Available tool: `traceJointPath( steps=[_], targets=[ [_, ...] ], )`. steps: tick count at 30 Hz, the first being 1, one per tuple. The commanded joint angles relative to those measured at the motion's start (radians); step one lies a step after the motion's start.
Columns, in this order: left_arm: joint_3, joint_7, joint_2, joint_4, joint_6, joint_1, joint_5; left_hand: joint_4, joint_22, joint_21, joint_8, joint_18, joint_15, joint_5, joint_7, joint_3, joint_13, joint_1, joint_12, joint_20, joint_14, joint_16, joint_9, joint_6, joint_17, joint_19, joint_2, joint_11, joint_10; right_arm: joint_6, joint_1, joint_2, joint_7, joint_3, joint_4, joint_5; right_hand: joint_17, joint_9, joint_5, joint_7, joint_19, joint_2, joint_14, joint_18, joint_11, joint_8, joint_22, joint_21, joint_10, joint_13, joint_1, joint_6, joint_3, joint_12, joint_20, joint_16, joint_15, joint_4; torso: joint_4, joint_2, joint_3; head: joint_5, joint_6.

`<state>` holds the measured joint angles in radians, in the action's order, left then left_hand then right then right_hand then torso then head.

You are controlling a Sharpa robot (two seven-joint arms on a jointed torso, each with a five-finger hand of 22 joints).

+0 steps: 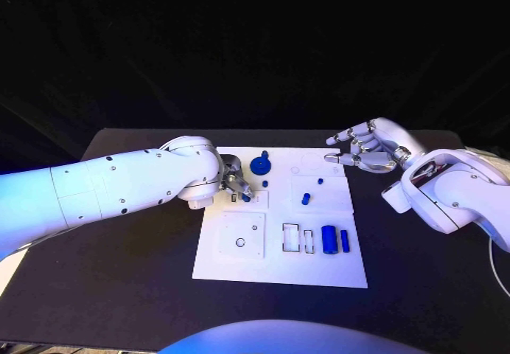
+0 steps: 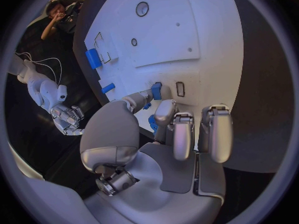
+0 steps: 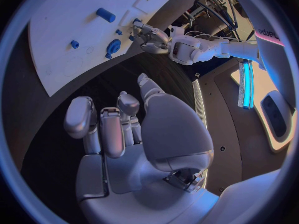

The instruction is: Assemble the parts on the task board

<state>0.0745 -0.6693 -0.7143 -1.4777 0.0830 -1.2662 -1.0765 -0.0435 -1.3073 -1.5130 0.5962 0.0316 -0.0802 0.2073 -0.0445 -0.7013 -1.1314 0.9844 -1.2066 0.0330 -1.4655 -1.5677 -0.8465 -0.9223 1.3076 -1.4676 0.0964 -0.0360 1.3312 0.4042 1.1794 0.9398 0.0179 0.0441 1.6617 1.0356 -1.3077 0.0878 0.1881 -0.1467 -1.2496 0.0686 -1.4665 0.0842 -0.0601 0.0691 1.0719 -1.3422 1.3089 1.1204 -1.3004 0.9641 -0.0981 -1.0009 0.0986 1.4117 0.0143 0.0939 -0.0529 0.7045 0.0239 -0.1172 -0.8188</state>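
The white task board [image 1: 278, 254] lies in the middle of the table. My left hand [image 1: 236, 183] is low over its back left area and pinches a small blue part [image 2: 156, 90] between thumb and finger, right beside a small rectangular slot [image 2: 180, 88]. My right hand [image 1: 367, 147] hovers above the board's back right corner, its fingers loosely bent and apart with nothing in them. Loose blue parts lie on the board: a round one [image 1: 264, 162], a short peg [image 1: 306, 198] and two blocks [image 1: 336, 239] by the rectangular cut-outs.
The black table [image 1: 127, 258] surrounds the board on all sides. A raised white plate with a round hole [image 1: 242, 236] sits on the board's front left. From the right wrist, the board [image 3: 62, 64] and a blue cylinder [image 3: 105, 15] lie beyond the hand.
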Motion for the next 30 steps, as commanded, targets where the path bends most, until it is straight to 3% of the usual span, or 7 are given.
traceJointPath(
  steps=[1,18,22,24,25,27,30],
  targets=[
    [0.004,0.002,0.008,0.002,0.038,0.005,0.006,0.042,-0.158,0.000,0.006,-0.007,-0.009,0.002,0.015,-0.042,-0.003,-0.020,-0.007,-0.008,-0.105,-0.003,0.003,-0.018,0.263,-0.047,-0.004,-0.001,0.010,-0.012,-0.001,0.000,0.002,0.000,0.003,0.003,-0.016,0.001,0.004,-0.001,0.004,0.000,-0.049,0.017,0.001,0.006,-0.001,0.005,-0.008,-0.001,-0.010,0.009,0.006,0.004,0.000,-0.005,-0.001,-0.001,0.0002,0.000,-0.0002,0.000,0.001],
    [0.004,0.000,0.011,0.011,0.057,0.005,0.006,0.006,-0.158,0.002,0.012,-0.007,-0.013,-0.002,0.022,0.042,-0.011,-0.087,-0.015,-0.014,-0.105,-0.003,0.021,-0.037,0.263,-0.048,0.006,-0.006,0.016,-0.011,-0.001,0.002,0.000,0.000,0.003,0.003,-0.013,0.001,0.005,-0.001,0.010,0.000,-0.049,0.018,0.001,0.006,-0.009,0.009,-0.009,-0.003,-0.010,0.010,0.007,0.006,0.000,-0.007,-0.001,0.000,0.0009,0.000,-0.0005,0.004,-0.001],
    [0.004,-0.002,0.010,0.013,0.045,0.005,0.006,-0.018,-0.155,0.004,0.015,-0.006,-0.012,-0.009,0.020,0.112,-0.010,-0.118,-0.015,-0.014,-0.105,-0.003,0.028,-0.045,0.263,-0.047,0.015,-0.004,0.016,-0.013,-0.001,0.002,0.000,0.000,0.003,0.003,-0.013,0.002,0.005,-0.001,0.011,0.000,-0.049,0.019,0.001,0.005,-0.011,0.010,-0.009,-0.002,-0.010,0.010,0.007,0.006,0.000,-0.007,-0.001,0.000,0.0009,0.000,-0.0002,0.004,-0.001],
    [0.004,-0.003,0.009,0.014,0.039,0.005,0.006,-0.028,-0.155,0.005,0.015,-0.006,-0.012,-0.020,0.019,0.145,-0.011,-0.126,-0.015,-0.013,-0.105,-0.003,0.031,-0.047,0.263,-0.047,0.014,-0.004,0.016,-0.013,-0.001,0.002,-0.001,0.000,0.003,0.004,-0.013,0.002,0.005,-0.001,0.011,0.000,-0.049,0.019,0.001,0.005,-0.011,0.010,-0.009,-0.002,-0.010,0.010,0.007,0.006,0.000,-0.007,-0.001,0.000,0.0009,0.000,-0.0002,0.004,-0.001],
    [0.004,-0.003,0.009,0.015,0.034,0.005,0.006,-0.036,-0.155,0.005,0.015,-0.006,-0.012,-0.058,0.020,0.177,-0.011,-0.125,-0.015,-0.013,-0.105,-0.003,0.035,-0.048,0.263,-0.047,0.006,-0.004,0.015,-0.013,-0.001,0.002,0.000,0.000,0.003,0.004,-0.013,0.002,0.005,-0.001,0.011,0.000,-0.049,0.019,0.001,0.006,-0.011,0.010,-0.009,-0.003,-0.010,0.010,0.007,0.006,0.000,-0.008,-0.001,0.000,0.0007,0.000,-0.0003,0.004,0.000],
    [0.004,-0.004,0.008,0.016,0.030,0.005,0.006,-0.043,-0.155,0.005,0.014,-0.006,-0.012,-0.092,0.020,0.206,-0.013,-0.123,-0.016,-0.013,-0.105,-0.003,0.039,-0.048,0.263,-0.047,-0.001,-0.004,0.016,-0.013,-0.001,0.002,0.000,0.000,0.003,0.004,-0.013,0.002,0.005,-0.001,0.011,0.000,-0.049,0.019,0.001,0.006,-0.011,0.010,-0.009,-0.003,-0.010,0.010,0.007,0.006,0.000,-0.008,-0.001,0.000,0.0007,0.000,-0.0004,0.004,0.000],
    [0.004,-0.005,0.007,0.017,0.024,0.005,0.006,-0.060,-0.156,0.005,0.014,-0.006,-0.012,-0.110,0.020,0.249,-0.015,-0.129,-0.018,-0.013,-0.105,-0.003,0.047,-0.050,0.263,-0.048,-0.006,-0.004,0.016,-0.012,-0.001,0.002,0.000,0.000,0.003,0.004,-0.010,0.002,0.005,-0.001,0.013,0.000,-0.048,0.019,0.001,0.006,-0.014,0.012,-0.010,-0.004,-0.010,0.010,0.008,0.008,0.000,-0.009,-0.001,0.000,0.0003,0.001,-0.0004,0.003,0.001]
  ],
)
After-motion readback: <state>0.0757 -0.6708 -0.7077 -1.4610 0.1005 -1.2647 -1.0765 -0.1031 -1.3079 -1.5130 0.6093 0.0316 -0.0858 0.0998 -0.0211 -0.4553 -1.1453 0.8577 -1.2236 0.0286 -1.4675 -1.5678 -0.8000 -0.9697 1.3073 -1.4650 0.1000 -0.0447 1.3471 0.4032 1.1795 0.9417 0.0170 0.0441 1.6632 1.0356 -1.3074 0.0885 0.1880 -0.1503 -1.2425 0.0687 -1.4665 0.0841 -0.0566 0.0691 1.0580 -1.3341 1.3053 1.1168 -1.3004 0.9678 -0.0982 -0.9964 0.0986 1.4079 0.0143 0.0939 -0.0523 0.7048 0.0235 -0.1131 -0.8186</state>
